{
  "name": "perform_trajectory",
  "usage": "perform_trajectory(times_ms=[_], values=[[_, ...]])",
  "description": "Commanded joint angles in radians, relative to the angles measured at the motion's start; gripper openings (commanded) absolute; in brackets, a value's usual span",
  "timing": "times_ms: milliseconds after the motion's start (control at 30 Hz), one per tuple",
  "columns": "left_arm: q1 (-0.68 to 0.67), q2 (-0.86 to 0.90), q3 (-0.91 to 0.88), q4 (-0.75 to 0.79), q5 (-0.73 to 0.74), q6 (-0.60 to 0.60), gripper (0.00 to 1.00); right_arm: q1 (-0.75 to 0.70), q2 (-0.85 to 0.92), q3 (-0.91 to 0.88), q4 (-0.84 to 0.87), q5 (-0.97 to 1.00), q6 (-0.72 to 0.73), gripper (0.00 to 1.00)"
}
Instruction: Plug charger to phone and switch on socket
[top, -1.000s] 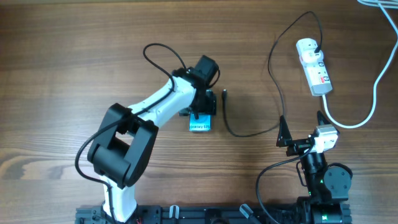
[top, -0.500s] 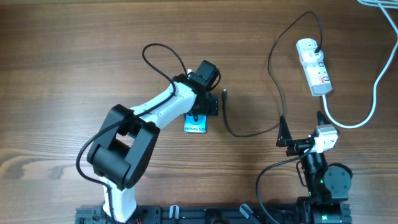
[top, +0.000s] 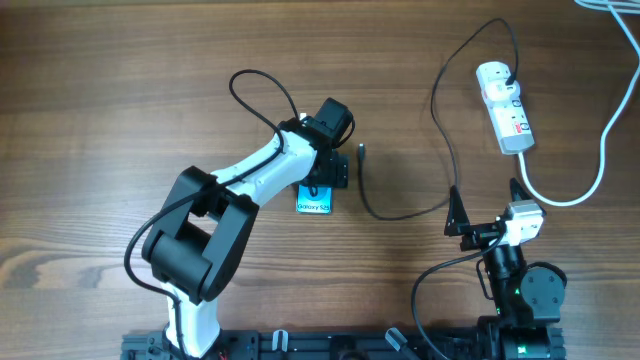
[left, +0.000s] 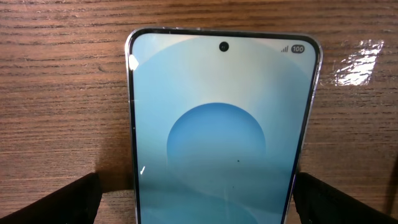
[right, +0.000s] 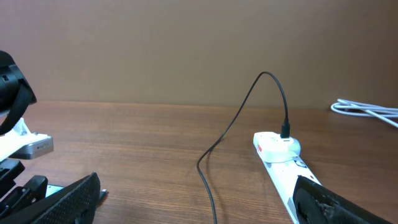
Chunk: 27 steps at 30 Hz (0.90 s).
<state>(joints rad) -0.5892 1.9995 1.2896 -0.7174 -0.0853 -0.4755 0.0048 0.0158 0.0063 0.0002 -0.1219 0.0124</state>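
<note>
The phone (top: 315, 200), cyan screen up, lies flat on the wooden table. My left gripper (top: 320, 186) hangs over it and stands open. In the left wrist view the phone (left: 217, 124) fills the middle of the frame, and the black fingers (left: 53, 202) flank it with a gap on each side. The charger (top: 436, 100), a thin black cable, runs from the socket (top: 506, 108) round to its plug tip (top: 361, 153), just right of the phone. My right gripper (top: 487, 203) is open near the front edge, empty, facing the socket (right: 283, 158) and the charger (right: 239, 118).
A thick white lead (top: 600, 150) loops from the socket's near end off to the right edge, and also shows in the right wrist view as the lead (right: 367, 111). The left arm's own black cable (top: 255, 85) arcs above its wrist.
My left gripper has opened wide around the phone, and arm and phone have shifted slightly left. The right arm, charger and socket have not moved.
</note>
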Motion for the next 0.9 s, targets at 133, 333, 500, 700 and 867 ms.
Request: perform_trajectory(times_ms=[133,333,500,700,867], values=[[0.002,0.073,-0.028,-0.010,0.046,0.003,0.98,-0.004,-0.002,-0.001,0.005,0.017,-0.012,1.00],[0.002,0.073,-0.028,0.003,0.108,-0.004,0.89,-0.004,-0.002,-0.001,0.005,0.017,-0.012,1.00],[0.000,0.073,-0.028,-0.005,0.119,-0.004,0.87,-0.004,-0.002,-0.001,0.005,0.017,-0.012,1.00],[-0.006,0.073,-0.028,-0.008,0.118,-0.004,0.82,-0.004,-0.002,-0.001,0.005,0.017,-0.012,1.00],[-0.006,0.073,-0.027,-0.009,0.118,-0.004,0.77,-0.004,-0.002,-0.001,0.005,0.017,-0.012,1.00]])
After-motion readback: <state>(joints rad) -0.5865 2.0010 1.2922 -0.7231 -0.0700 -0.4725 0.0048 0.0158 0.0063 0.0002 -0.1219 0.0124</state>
